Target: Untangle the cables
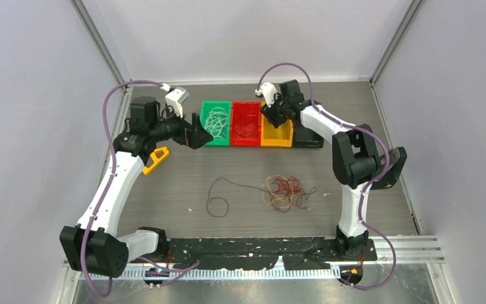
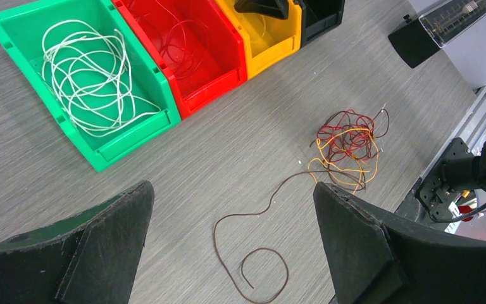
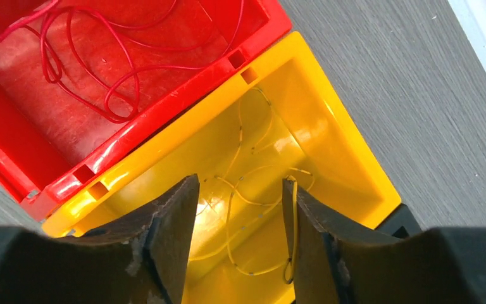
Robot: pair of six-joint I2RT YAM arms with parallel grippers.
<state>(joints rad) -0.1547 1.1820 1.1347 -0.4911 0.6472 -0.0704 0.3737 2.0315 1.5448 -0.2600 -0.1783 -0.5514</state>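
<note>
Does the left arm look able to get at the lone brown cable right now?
Probably yes. The left gripper is open, empty and pointed toward the brown cable, whose looped end lies on bare table, clear of the tangle; nothing stands between.

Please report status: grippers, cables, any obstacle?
Left gripper open, empty. Right gripper open over yellow bin, yellow cable inside. Tangle on table, nothing blocking it.

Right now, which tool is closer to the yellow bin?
The right. The right tool hangs directly over the yellow bin, jaws apart; the left tool sits beside the green bin, two bins away.
</note>
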